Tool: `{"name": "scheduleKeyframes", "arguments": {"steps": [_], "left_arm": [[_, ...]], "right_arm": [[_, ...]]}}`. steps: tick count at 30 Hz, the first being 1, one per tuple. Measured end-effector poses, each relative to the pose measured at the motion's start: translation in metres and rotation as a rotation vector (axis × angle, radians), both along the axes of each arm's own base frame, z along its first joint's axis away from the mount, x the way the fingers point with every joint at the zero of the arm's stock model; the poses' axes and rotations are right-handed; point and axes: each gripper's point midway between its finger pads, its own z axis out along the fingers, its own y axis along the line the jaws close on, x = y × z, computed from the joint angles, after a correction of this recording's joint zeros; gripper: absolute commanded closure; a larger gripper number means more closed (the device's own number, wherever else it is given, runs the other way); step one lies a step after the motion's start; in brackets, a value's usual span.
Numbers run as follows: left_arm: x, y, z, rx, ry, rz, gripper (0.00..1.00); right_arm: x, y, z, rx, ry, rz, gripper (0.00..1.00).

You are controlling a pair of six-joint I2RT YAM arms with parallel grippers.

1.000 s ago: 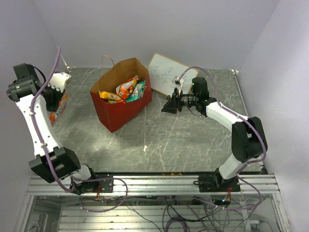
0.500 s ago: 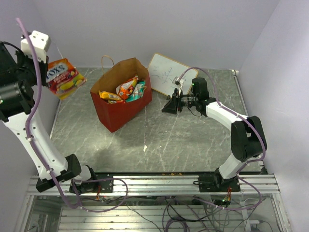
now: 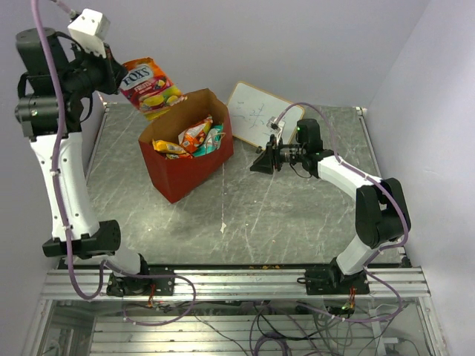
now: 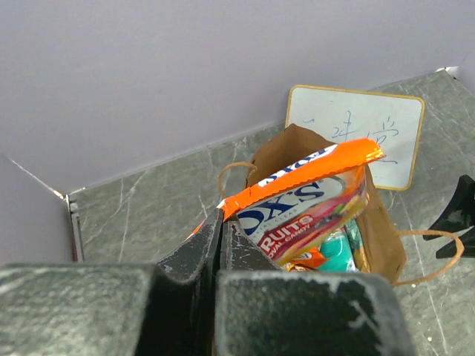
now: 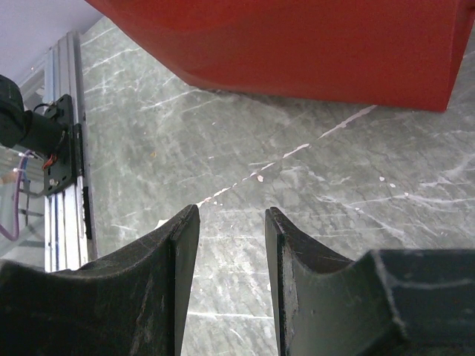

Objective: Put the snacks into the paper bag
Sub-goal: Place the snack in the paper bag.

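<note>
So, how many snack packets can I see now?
4. A Fox's packet in the left gripper, raised near the bag; inside it a yellow packet, an orange packet and a teal packet. More may be hidden underneath.

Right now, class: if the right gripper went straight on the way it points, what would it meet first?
Most likely the red side wall of the paper bag, ahead of the open right gripper; a downward tilt could touch the table first.
</note>
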Motion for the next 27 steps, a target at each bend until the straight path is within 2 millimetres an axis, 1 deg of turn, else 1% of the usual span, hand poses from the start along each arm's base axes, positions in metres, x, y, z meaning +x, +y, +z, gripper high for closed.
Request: {"name": "scheduleKeyframes", "arguments": {"steps": [2, 4, 8, 9, 10, 14, 16, 20, 25, 27], "left_arm": [[0.011, -0.007, -0.006, -0.009, 0.014, -0.003, 0.93], [0.019, -0.018, -0.011, -0.009, 0.021, -0.017, 0.93], [0.027, -0.042, -0.021, 0.006, 0.031, -0.036, 0.93], [0.029, -0.051, -0.025, 0.013, 0.034, -0.041, 0.93], [0.030, -0.054, -0.028, 0.018, 0.039, -0.040, 0.93], [0.039, -0.075, -0.050, 0.050, 0.074, -0.029, 0.93], [0.044, -0.080, -0.062, 0.067, 0.097, -0.011, 0.93], [0.063, -0.086, -0.084, 0.100, 0.131, 0.036, 0.93], [0.088, -0.093, -0.104, 0.109, 0.152, 0.076, 0.93], [0.095, -0.098, -0.110, 0.105, 0.160, 0.082, 0.93]], "right_arm": [[0.001, -0.001, 0.000, 0.001, 0.003, -0.005, 0.59], [0.002, -0.002, 0.000, 0.001, 0.008, -0.012, 0.59], [0.003, -0.004, 0.000, 0.001, 0.016, -0.022, 0.59], [0.003, -0.004, 0.000, 0.002, 0.018, -0.023, 0.59], [0.003, -0.004, 0.000, 0.003, 0.018, -0.024, 0.59], [0.004, -0.003, 0.002, 0.007, 0.018, -0.026, 0.59], [0.004, -0.003, 0.002, 0.008, 0.018, -0.026, 0.59], [0.004, -0.003, 0.002, 0.009, 0.019, -0.027, 0.59], [0.005, -0.003, 0.002, 0.009, 0.019, -0.028, 0.59], [0.005, -0.003, 0.002, 0.009, 0.019, -0.028, 0.59]]}}
